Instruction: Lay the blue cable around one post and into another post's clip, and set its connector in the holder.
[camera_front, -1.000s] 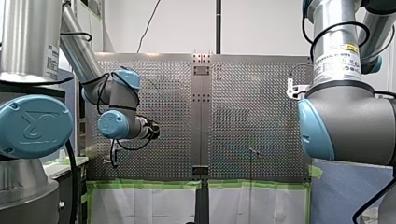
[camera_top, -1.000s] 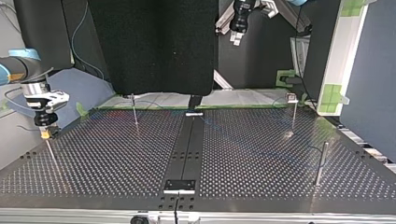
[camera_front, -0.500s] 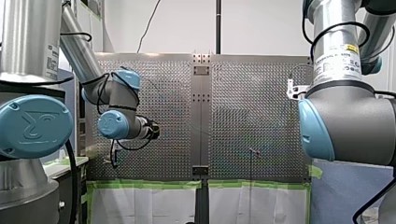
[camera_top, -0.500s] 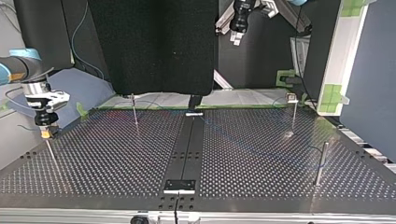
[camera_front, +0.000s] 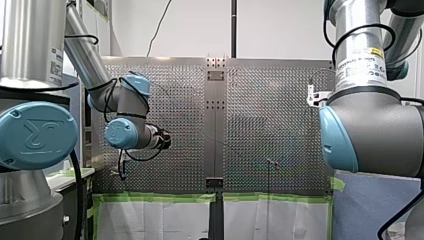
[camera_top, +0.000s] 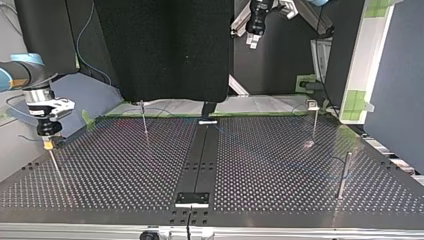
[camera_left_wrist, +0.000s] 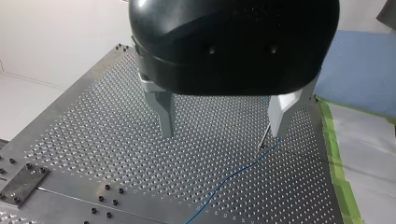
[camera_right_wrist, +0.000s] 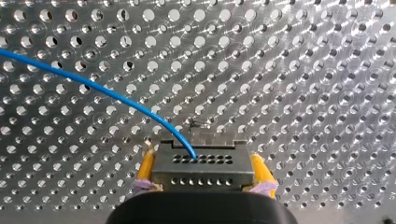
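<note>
In the right wrist view my right gripper (camera_right_wrist: 202, 157) is shut on a grey connector (camera_right_wrist: 205, 176), its yellow pads (camera_right_wrist: 146, 169) on either side. The blue cable (camera_right_wrist: 93, 88) leaves the connector's top and curves away over the perforated plate. At the top view's left the same gripper (camera_top: 48, 144) hangs just above a thin post (camera_top: 54, 166). My left gripper (camera_left_wrist: 223, 133) stands open high above the table, holding nothing. A stretch of blue cable (camera_left_wrist: 233, 175) lies on the plate under it, running to a post (camera_left_wrist: 264, 140) by one finger.
Other posts stand at the top view's back left (camera_top: 144, 117), back right (camera_top: 314, 120) and front right (camera_top: 343, 175). A small bracket (camera_top: 192, 199) sits on the dark centre strip near the front edge. Green tape (camera_left_wrist: 338, 172) lines the table's edge.
</note>
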